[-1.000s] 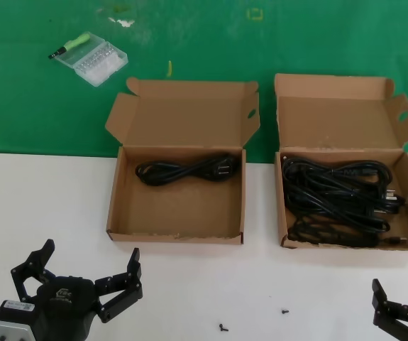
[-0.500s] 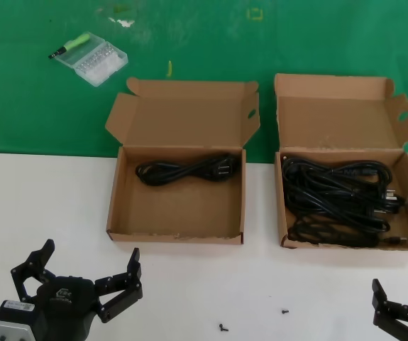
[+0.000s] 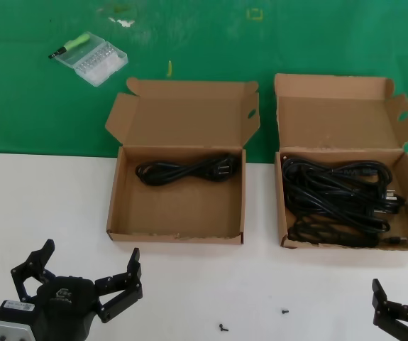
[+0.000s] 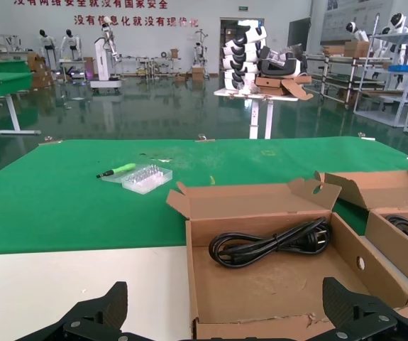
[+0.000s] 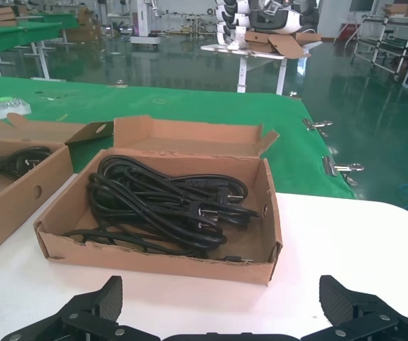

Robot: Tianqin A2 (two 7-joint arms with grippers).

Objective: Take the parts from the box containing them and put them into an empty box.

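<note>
The wider carton with two flared lid flaps [image 3: 175, 236] lies open on the left and holds one coiled black power cord [image 3: 182, 172] near its back wall. To its right, the squarish carton [image 3: 353, 244] is open and holds several tangled black cords [image 3: 338, 199]. My left gripper [image 3: 89, 254] hovers open over the white table just in front of the wide carton [image 4: 260, 284], with the single cord [image 4: 267, 243] beyond it. My right gripper [image 3: 402, 316] sits open at the near right, in front of the squarish carton [image 5: 154, 259] and its cords [image 5: 161, 202]. Neither gripper [image 4: 223, 298] [image 5: 219, 288] holds anything.
A clear plastic screw case with a green screwdriver [image 3: 90, 58] lies on the green mat [image 3: 204, 42] at the back left. Two tiny black screws [image 3: 223, 328] lie on the white table between my grippers. Both lids are folded back behind the cartons.
</note>
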